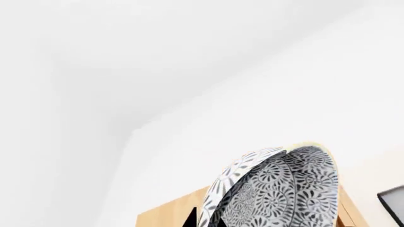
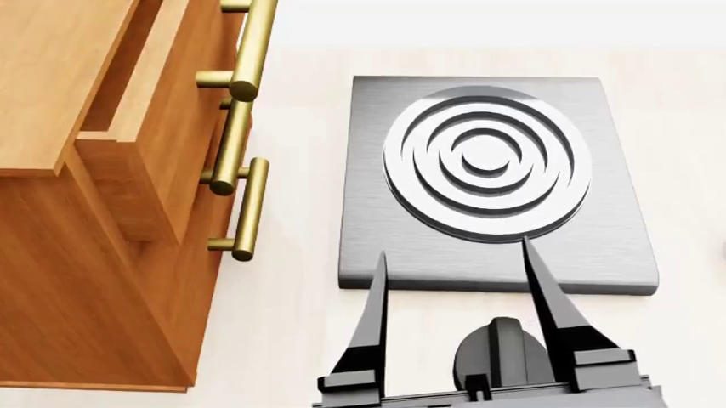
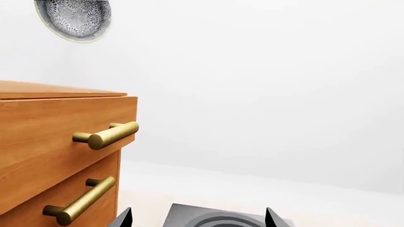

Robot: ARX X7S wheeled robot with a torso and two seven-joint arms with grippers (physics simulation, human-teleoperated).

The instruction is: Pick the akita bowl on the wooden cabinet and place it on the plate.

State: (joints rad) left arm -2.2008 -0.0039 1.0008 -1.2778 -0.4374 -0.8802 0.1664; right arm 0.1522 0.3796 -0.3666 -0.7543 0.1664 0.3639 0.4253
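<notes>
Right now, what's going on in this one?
The akita bowl is off the wooden cabinet. The right wrist view shows it in the air, high above the cabinet top. It is in the lower part of the left wrist view, tilted on edge, so the left gripper appears to be holding it, though its fingers hardly show. The right gripper is open and empty, at the near edge of a grey burner slab beside the cabinet. The plate is not in any view.

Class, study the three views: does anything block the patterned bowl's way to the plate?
That cannot be settled, because the plate shows in no view. The bowl is in the air, higher than the top of the wooden cabinet, with nothing visible beside it.
</notes>
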